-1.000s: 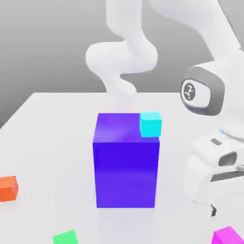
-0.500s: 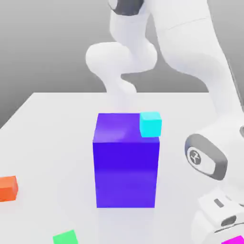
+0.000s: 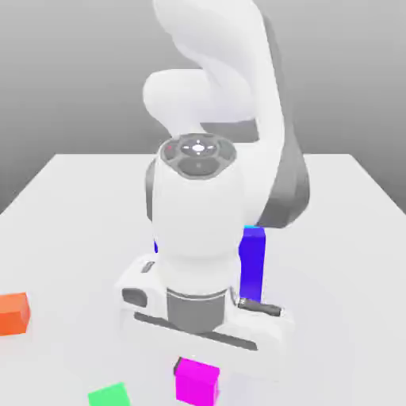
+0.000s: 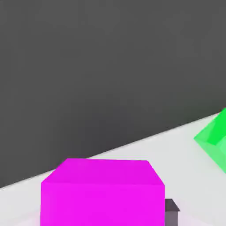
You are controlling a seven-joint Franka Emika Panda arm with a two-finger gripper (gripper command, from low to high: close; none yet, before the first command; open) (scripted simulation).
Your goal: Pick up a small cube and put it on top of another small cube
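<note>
Done: claw (image 3: 198,361) has gripped the magenta cube (image 3: 196,381) and lifted it off the bench (image 3: 71,238).
Claw state: holding the cube.
Left: finish the carry, stack.

One small magenta cube (image 3: 197,381), one green cube (image 3: 109,395), one orange cube (image 3: 13,313), one tall blue-violet block (image 3: 252,266), one cyan cube (image 3: 253,229)

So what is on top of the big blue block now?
The arm covers most of the big blue block. Only a cyan sliver shows at its top; the rest is hidden.

Simulated tabletop, plain white table (image 3: 71,198), flat grey backdrop, untextured colour blocks
</note>
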